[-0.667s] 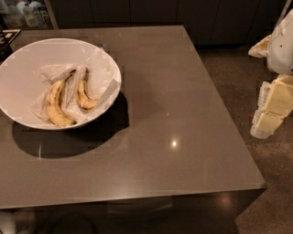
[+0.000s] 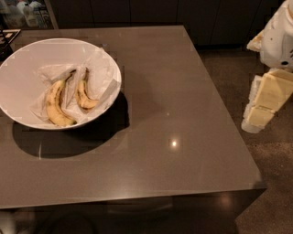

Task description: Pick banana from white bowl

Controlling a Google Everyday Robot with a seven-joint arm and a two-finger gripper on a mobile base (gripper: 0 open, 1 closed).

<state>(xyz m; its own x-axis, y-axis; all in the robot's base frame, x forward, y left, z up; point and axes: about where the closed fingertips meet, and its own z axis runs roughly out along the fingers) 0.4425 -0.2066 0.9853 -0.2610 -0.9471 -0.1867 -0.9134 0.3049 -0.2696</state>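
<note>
The white bowl (image 2: 27, 68) stands on the left part of the dark table, lined with crumpled white paper (image 2: 98, 68). Two spotted yellow bananas lie in it side by side: a longer one (image 2: 54, 104) on the left and a shorter one (image 2: 85, 97) on the right. My gripper (image 2: 257, 116) hangs at the end of the white and cream arm at the right edge of the view. It is beyond the table's right edge, far from the bowl, and holds nothing that I can see.
The dark glossy table (image 2: 174, 114) stretches from the bowl to its right edge (image 2: 229, 114) and front edge. Dark cabinets line the back. Speckled floor (image 2: 274, 183) lies to the right. Some items sit at the far left corner (image 2: 18, 13).
</note>
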